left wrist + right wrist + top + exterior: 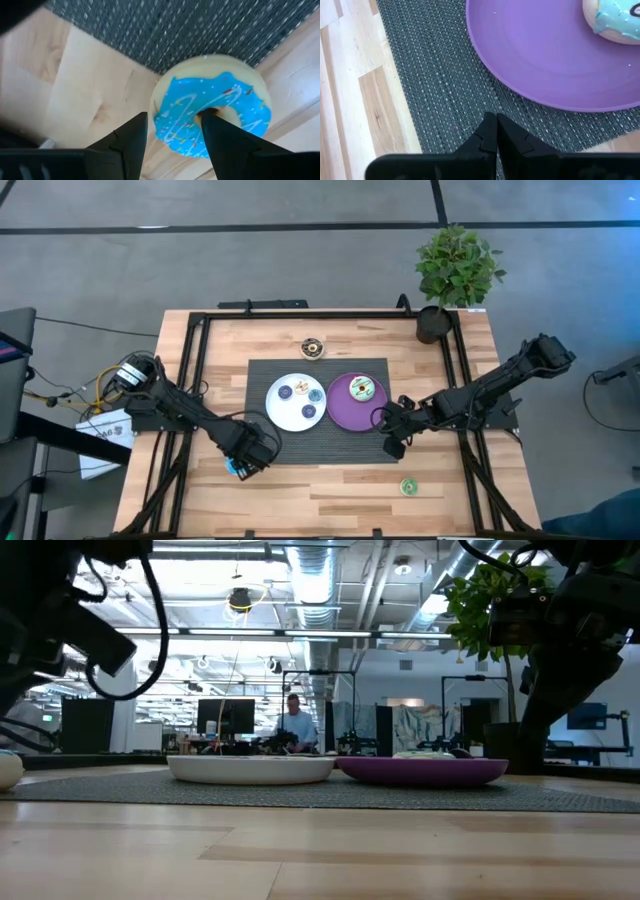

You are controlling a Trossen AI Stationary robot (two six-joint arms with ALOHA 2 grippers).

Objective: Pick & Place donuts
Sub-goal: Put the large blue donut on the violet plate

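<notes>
Nearest the bench's front edge: a green-iced donut (408, 486) lies alone on bare wood, right of centre, well apart from everything else.

Next back, left side: left gripper (243, 463) is down at the bench just off the front-left corner of the dark mat (262, 370). In its wrist view the blue-iced donut (212, 112) sits on wood at the mat's edge; one finger (227, 142) is in the donut's hole, the other outside the ring, so the fingers straddle one side of the ring. They are part-way in and not yet pinching that side, though I cannot see whether the outer finger truly touches.

Same depth, right side: right gripper (391, 442) hovers low over the mat just beside the purple plate (340, 405), fingers pressed together, holding nothing.

Mid-bench: the white plate (275, 408) carries four small donuts; the purple plate carries one with pale blue-green icing (362, 389). The plates sit side by side, nearly touching.

Farther back: a dark-iced donut (313, 348) on wood just beyond the mat. A potted plant (455, 270) stands at the far right corner.

Handling judgement: the donuts look like light, rigid toys with glossy icing, likely slick. A hold across the ring wall, one finger through the hole, seems the secure place; a pinch across the outer rim could slip.
</notes>
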